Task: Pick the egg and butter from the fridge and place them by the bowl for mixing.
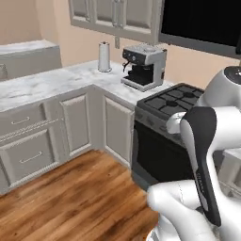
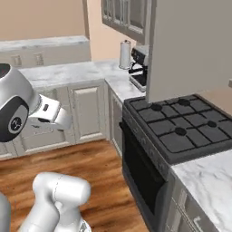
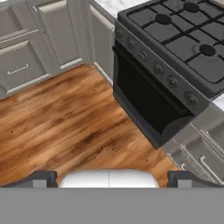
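Nothing is done yet: the two-finger gripper (image 3: 109,178) (spread wide, empty) looks down over the black stove (image 3: 175,48), upper right.

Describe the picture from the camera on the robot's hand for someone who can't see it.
A black stove with four burners and a dark oven door sits between grey cabinets, seen from above over a wooden floor. The robot's open hand hangs empty at the bottom edge.

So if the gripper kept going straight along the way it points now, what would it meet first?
The open gripper holds nothing. The hand view looks down at the wooden floor in front of the stove, so the floor would probably come first, left of the dark oven door. Depth is unclear, and nothing shows in between.
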### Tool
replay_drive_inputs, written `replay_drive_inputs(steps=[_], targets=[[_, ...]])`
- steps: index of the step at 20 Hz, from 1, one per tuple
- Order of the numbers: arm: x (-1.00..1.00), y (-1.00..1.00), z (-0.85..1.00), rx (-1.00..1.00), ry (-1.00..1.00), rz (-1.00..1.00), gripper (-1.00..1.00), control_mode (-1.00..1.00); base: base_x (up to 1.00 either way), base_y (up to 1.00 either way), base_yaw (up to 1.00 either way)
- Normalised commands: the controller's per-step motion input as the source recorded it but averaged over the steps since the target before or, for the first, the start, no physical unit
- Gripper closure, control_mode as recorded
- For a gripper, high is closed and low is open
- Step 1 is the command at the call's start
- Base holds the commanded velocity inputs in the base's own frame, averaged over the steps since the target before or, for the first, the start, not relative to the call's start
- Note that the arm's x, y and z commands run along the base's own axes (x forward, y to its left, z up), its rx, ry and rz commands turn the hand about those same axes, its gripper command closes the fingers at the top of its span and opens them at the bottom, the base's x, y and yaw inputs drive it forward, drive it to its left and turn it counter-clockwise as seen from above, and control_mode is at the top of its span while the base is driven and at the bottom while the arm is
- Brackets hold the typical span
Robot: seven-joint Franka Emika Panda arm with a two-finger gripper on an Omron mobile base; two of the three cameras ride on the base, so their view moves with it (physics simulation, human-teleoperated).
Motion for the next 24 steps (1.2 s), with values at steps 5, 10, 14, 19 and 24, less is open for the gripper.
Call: replay_drive_inputs(steps=[5, 10, 14, 19, 24], targets=[[0.0, 0.0, 0.0, 0.0, 0.0, 0.0, -1.0, 1.0, 0.58, 0.0, 0.88], [0.0, 0.0, 0.0, 0.0, 0.0, 0.0, -1.0, 1.0, 0.97, 0.0, 0.73], [0.0, 0.0, 0.0, 0.0, 0.0, 0.0, -1.0, 1.0, 1.0, 0.0, 0.47], [0.0, 0.0, 0.0, 0.0, 0.0, 0.0, -1.0, 1.0, 0.94, 0.0, 0.62], [0.0, 0.0, 0.0, 0.0, 0.0, 0.0, -1.0, 1.0, 0.46, 0.0, 0.94]])
